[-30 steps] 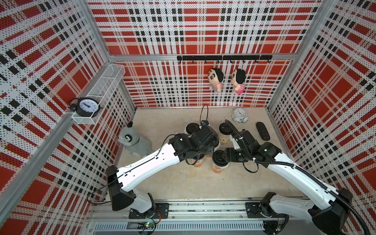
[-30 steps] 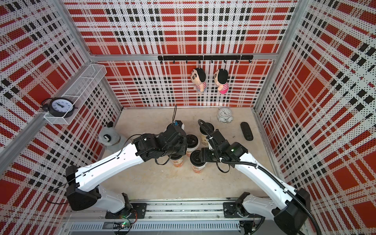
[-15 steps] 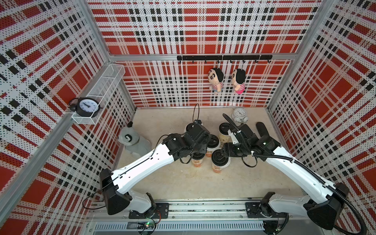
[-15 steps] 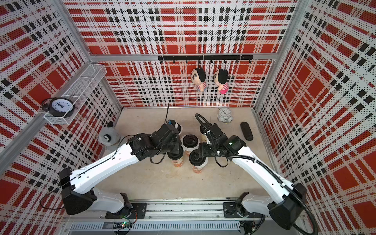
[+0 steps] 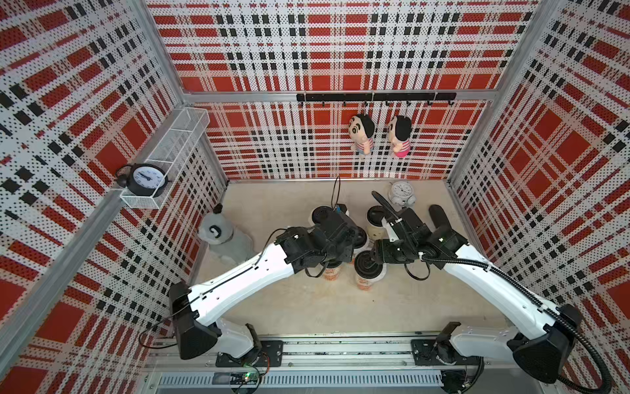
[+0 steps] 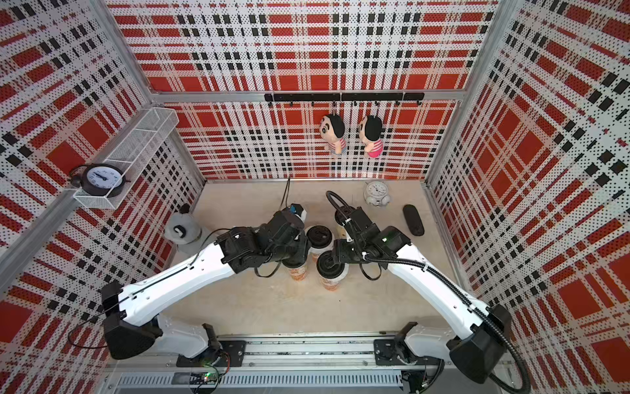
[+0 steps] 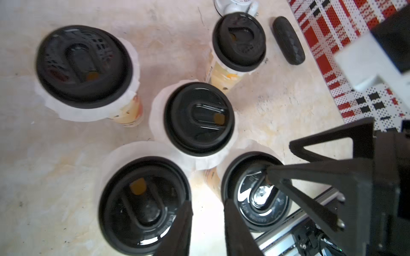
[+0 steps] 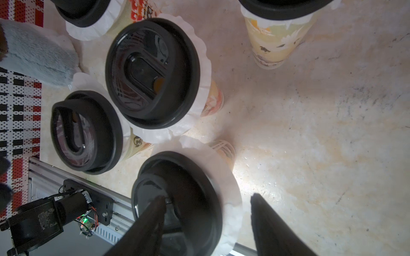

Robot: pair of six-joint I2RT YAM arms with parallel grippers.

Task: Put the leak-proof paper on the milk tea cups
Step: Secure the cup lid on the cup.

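Five milk tea cups (image 7: 131,110) stand clustered mid-table, each wearing a black lid (image 7: 198,118) with leak-proof paper (image 7: 155,106) frilling out beneath it. My left gripper (image 7: 208,202) hovers open above the gap between the two front cups, bare table showing between its fingers. My right gripper (image 8: 207,198) is open over the front right cup (image 5: 366,267). One of its fingertips (image 8: 159,200) is at that lid's centre and the other hangs outside the paper (image 8: 233,199) rim, apart from it. In both top views the wrists hide the jaws.
A grey plush toy (image 5: 218,233) sits by the left wall. A white alarm clock (image 6: 376,192) and a black oblong object (image 6: 413,220) lie at the back right. A wire shelf with a black clock (image 5: 145,177) juts from the left wall. The arms' rail (image 5: 341,351) runs along the front.
My left arm has shifted only slightly over the cups. My right wrist has shifted only a little. The cups have stayed put.
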